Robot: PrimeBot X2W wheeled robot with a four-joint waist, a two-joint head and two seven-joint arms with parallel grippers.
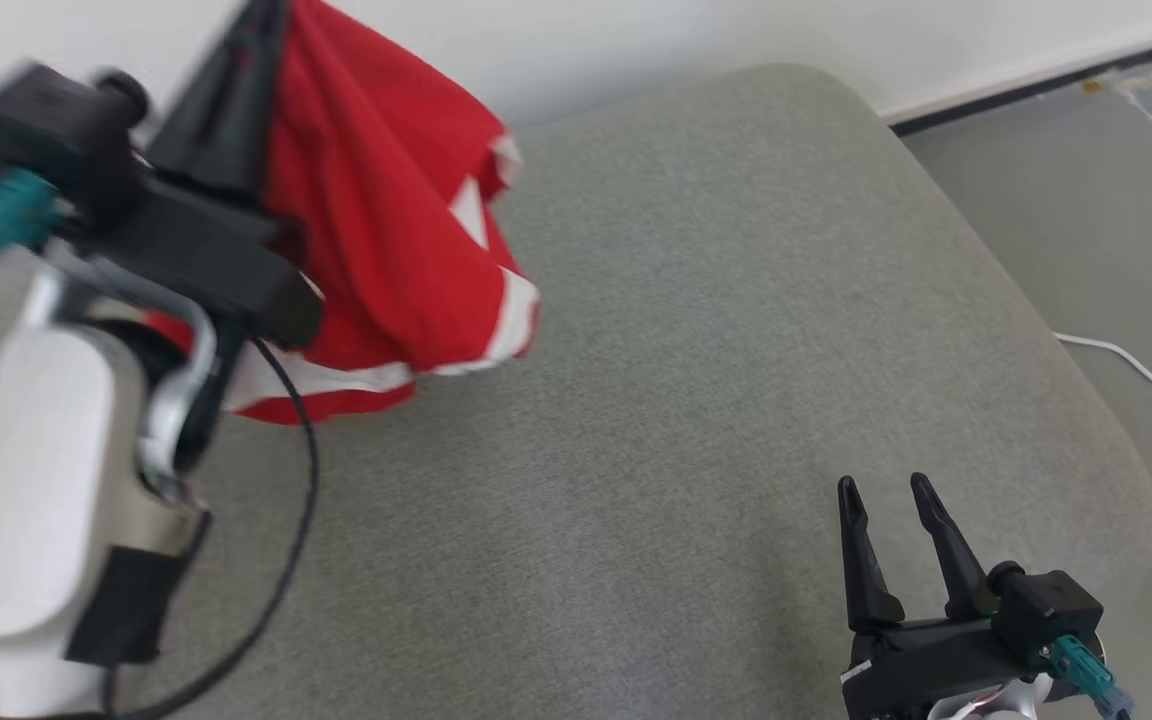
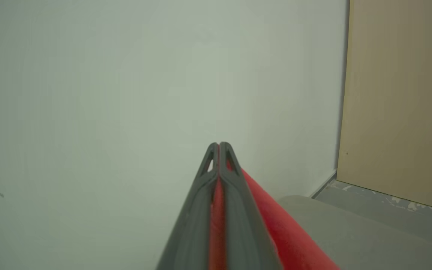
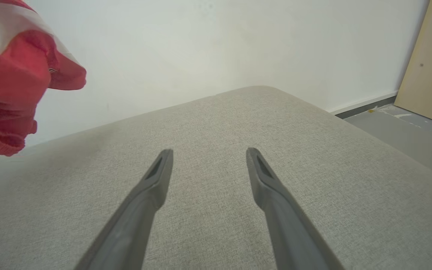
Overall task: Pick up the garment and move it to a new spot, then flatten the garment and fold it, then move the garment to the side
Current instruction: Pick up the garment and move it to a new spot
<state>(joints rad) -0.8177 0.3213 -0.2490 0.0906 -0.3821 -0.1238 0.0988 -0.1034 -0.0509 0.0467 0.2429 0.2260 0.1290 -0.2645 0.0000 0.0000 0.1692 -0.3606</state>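
The garment [image 1: 386, 220] is red with white stripes and hangs in folds above the grey cushion's left side. My left gripper [image 1: 261, 15] is raised at the upper left, shut on the garment's top. In the left wrist view its closed gripper [image 2: 219, 144] pinches red cloth [image 2: 287, 232] that trails down to the right. My right gripper [image 1: 884, 487] hovers open over the cushion's near right part, holding nothing. The right wrist view has its fingers [image 3: 156, 176] spread above the fabric, with the garment [image 3: 9, 82] dangling at the upper left.
A wide grey cushion [image 1: 696, 330] with rounded corners lies under both arms. A white wall [image 3: 208, 45] backs it. Grey floor [image 1: 1106, 220] runs along the right with a white cable [image 1: 1136, 365]. A tan board [image 2: 399, 101] leans by the wall.
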